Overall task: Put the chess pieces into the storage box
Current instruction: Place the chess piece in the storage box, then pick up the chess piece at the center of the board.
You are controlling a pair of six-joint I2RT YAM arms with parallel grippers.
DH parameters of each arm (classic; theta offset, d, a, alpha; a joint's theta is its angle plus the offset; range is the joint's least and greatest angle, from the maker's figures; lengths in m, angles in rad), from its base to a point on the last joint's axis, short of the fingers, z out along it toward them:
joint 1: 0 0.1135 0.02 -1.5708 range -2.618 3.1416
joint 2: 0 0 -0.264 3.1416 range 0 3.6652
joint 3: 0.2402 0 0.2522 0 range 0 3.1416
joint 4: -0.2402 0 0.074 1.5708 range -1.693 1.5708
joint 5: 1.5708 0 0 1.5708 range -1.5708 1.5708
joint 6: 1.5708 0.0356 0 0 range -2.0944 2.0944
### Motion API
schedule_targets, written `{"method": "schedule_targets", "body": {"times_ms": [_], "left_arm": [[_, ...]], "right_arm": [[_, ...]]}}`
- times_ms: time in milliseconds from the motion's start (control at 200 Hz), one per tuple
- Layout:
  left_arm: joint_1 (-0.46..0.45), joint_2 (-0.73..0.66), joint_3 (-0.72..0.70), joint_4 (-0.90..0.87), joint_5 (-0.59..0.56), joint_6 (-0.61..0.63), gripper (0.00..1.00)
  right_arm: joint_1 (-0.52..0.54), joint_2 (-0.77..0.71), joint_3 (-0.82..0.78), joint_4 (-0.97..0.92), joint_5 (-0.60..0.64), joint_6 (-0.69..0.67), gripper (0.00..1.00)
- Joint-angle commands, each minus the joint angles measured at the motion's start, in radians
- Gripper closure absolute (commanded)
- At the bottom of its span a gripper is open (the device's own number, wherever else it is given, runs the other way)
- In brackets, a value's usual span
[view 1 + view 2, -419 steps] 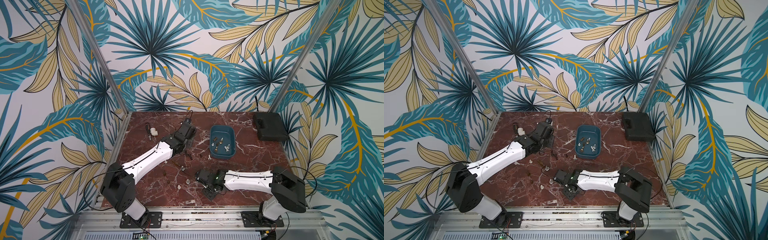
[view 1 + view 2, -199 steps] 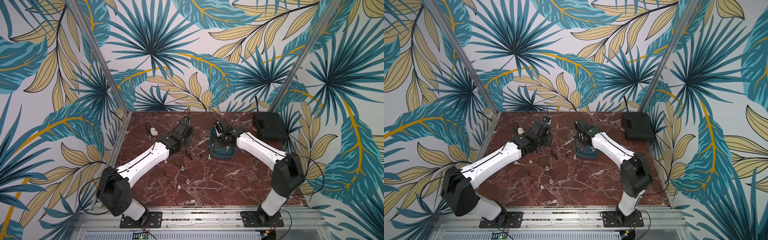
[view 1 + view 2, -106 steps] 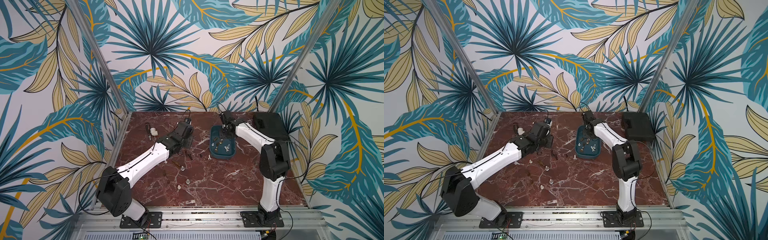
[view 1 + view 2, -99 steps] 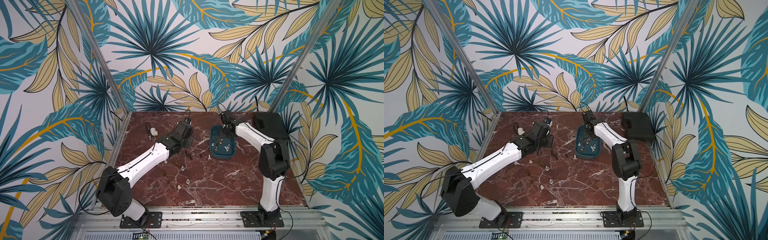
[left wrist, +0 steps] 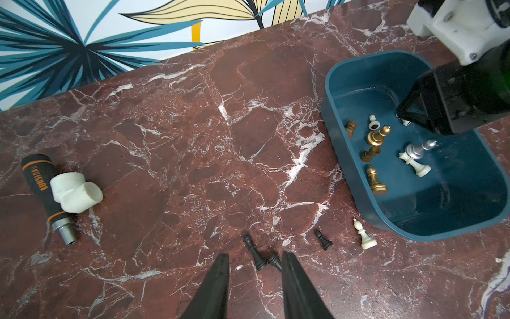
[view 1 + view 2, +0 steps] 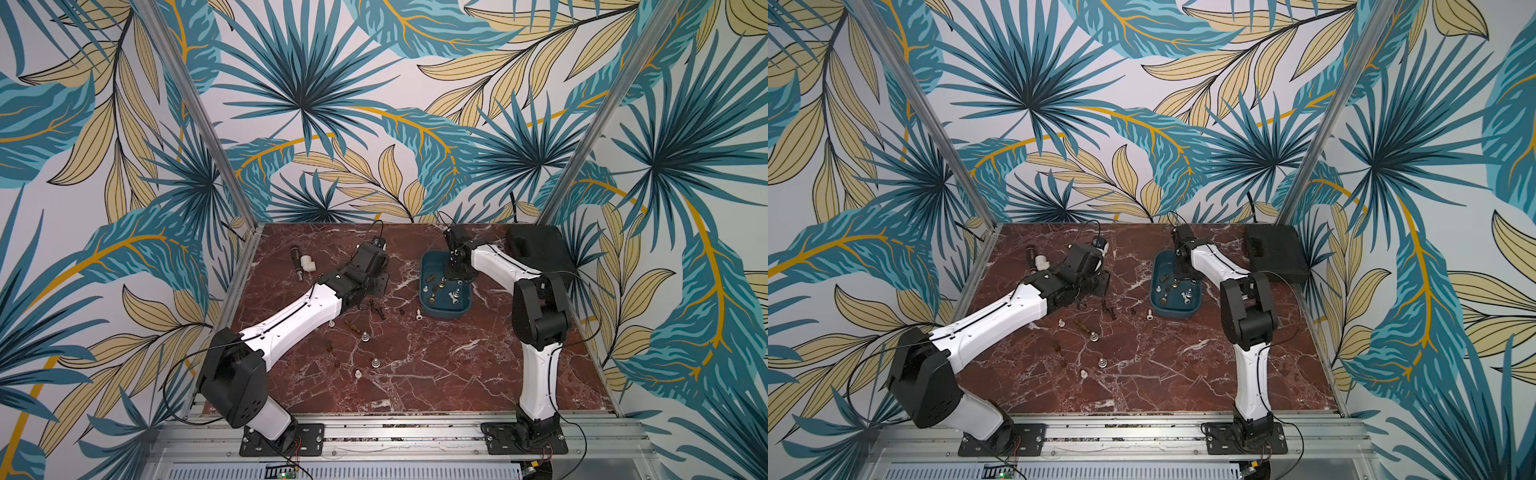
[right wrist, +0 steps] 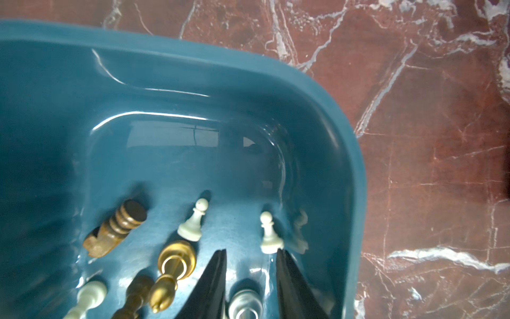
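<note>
The teal storage box (image 6: 444, 313) (image 6: 1173, 313) holds several chess pieces in gold, brown, silver and white. My right gripper (image 7: 251, 252) (image 6: 453, 276) hangs inside it, open, holding nothing. A white pawn (image 7: 269, 234) lies on the box floor just past one fingertip, and a silver piece (image 7: 245, 303) lies below the gap. My left gripper (image 5: 255, 255) (image 6: 376, 286) is open well above the table. A fallen black piece (image 5: 255, 254) lies just ahead of it, and a second black piece (image 5: 274, 259) lies beside the first. A black pawn (image 5: 324, 240) and a white bishop (image 5: 364, 234) lie by the box.
More pieces are scattered mid-table, among them a silver one (image 6: 365, 336) and a white one (image 6: 357, 373). A black-and-orange tool (image 5: 47, 187) and a white pipe elbow (image 5: 74, 192) lie at the back left. A black case (image 6: 536, 249) sits at the back right.
My right arm swung from the table's front to over the box, then its jaws opened, leaving the white pawn in the box. The left arm has barely moved.
</note>
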Motion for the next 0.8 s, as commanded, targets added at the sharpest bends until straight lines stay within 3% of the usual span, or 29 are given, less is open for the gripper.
{"method": "schedule_targets", "body": {"times_ms": [0,235,401,631,796], "left_arm": [[0.005,0.027,0.039,-0.017,0.03,0.012,0.64],[0.004,0.143,0.1,-0.105,0.17,-0.087,0.64],[-0.015,0.219,0.096,-0.068,0.302,-0.165,0.64],[-0.075,0.248,0.055,0.063,0.367,-0.321,0.64],[-0.123,0.304,0.093,0.075,0.355,-0.345,0.64]], "right_arm": [[0.002,-0.061,0.006,-0.026,-0.026,0.01,0.64],[0.003,-0.266,-0.108,0.042,-0.078,0.067,0.64],[0.004,-0.406,-0.207,0.094,-0.067,0.086,0.64],[0.004,-0.51,-0.285,0.121,-0.017,0.076,0.63],[0.004,-0.529,-0.303,0.126,-0.013,0.074,0.64]]}}
